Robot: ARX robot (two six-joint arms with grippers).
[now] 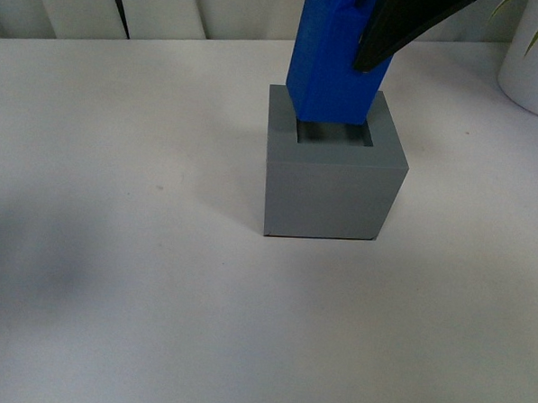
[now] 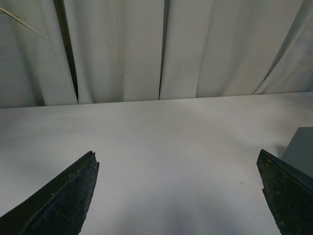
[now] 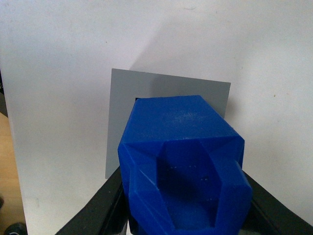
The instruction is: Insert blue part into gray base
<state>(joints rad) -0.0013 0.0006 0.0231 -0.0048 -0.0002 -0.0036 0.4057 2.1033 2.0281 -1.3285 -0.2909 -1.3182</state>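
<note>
Clamping blue part [image 1: 335, 60], right tool [image 3: 182, 174] holds it at gray base [image 1: 333, 191] recess (left tool [image 2: 176, 154] spread wide, empty).

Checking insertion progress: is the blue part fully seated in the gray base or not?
Not seated. The blue part, held by the right gripper, stands mostly above the gray base, its recess partly uncovered.

No text, label, brand, number or sign can be read in any view; every visible surface is plain and unmarked.
</note>
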